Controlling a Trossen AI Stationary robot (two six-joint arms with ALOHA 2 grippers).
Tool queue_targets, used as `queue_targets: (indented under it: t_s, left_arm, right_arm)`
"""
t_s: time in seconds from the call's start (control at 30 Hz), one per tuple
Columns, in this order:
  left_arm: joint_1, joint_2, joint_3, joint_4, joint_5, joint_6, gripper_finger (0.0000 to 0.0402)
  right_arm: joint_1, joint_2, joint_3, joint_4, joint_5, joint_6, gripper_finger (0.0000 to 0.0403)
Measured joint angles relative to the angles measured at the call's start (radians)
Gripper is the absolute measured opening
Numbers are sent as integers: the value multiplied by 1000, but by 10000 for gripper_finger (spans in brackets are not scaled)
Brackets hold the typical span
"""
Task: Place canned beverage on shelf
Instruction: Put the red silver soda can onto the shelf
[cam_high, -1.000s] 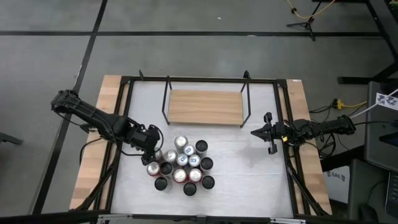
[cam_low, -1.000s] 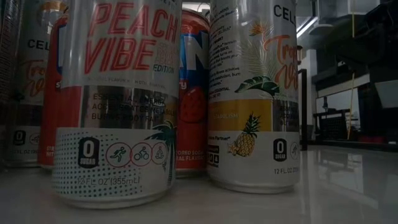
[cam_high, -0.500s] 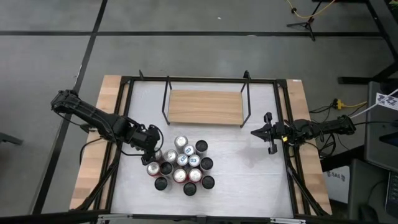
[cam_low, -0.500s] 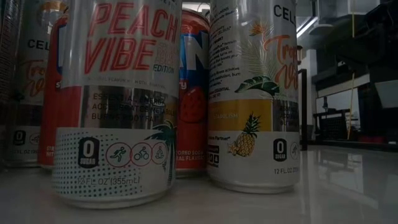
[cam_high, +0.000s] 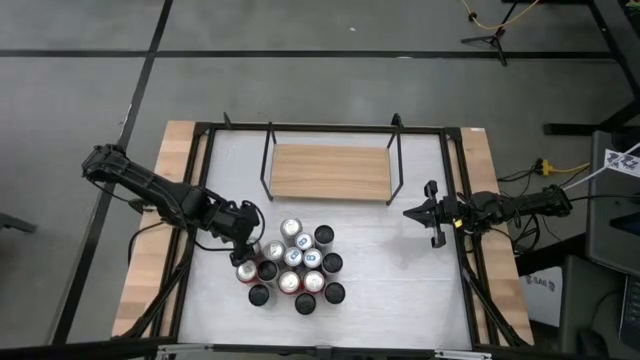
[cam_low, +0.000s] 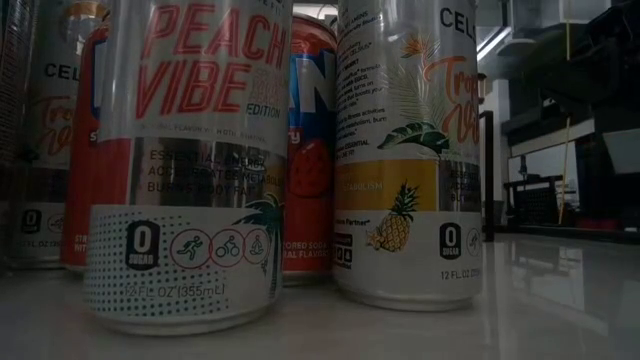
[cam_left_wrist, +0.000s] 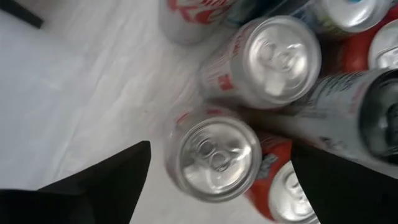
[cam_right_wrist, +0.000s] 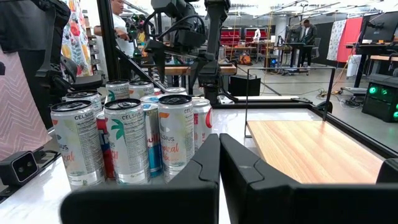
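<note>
My left gripper (cam_left_wrist: 214, 171) | jaws wide, straddling a silver-topped red-and-white can (cam_left_wrist: 216, 155) at the cluster's left edge | light-wood shelf (cam_high: 330, 171) bare, beyond the cluster | risk: fingers nudging packed neighbours, toppling cans | right gripper (cam_high: 434, 214) shut, waiting right.

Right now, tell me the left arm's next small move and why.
Probably lower the left gripper a little so its open fingers straddle the silver-topped can between them, then close. It sits over the left edge of the can cluster, nothing is held, and the shelf is bare. The right gripper waits shut at the table's right side.
</note>
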Motion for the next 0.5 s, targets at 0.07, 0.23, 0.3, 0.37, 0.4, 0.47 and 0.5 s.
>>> queue_targets:
  t_s: [0.07, 0.23, 0.3, 0.37, 0.4, 0.47, 0.5]
  left_arm:
    - [0, 0, 0, 10, 0, 0, 382]
    - [0, 0, 0, 15, 0, 0, 382]
    - [-1, 0, 0, 15, 0, 0, 382]
    - [-1, 0, 0, 15, 0, 0, 382]
    - [-1, 0, 0, 15, 0, 0, 382]
    - [-1, 0, 0, 14, 0, 0, 382]
    - [-1, 0, 0, 14, 0, 0, 382]
  right_arm:
    - [0, 0, 0, 0, 0, 0, 5]
    - [0, 0, 0, 0, 0, 0, 5]
    - [0, 0, 0, 0, 0, 0, 5]
    - [0, 0, 0, 0, 0, 0, 5]
    - [0, 0, 0, 0, 0, 0, 5]
    - [0, 0, 0, 0, 0, 0, 5]
    - [0, 0, 0, 0, 0, 0, 5]
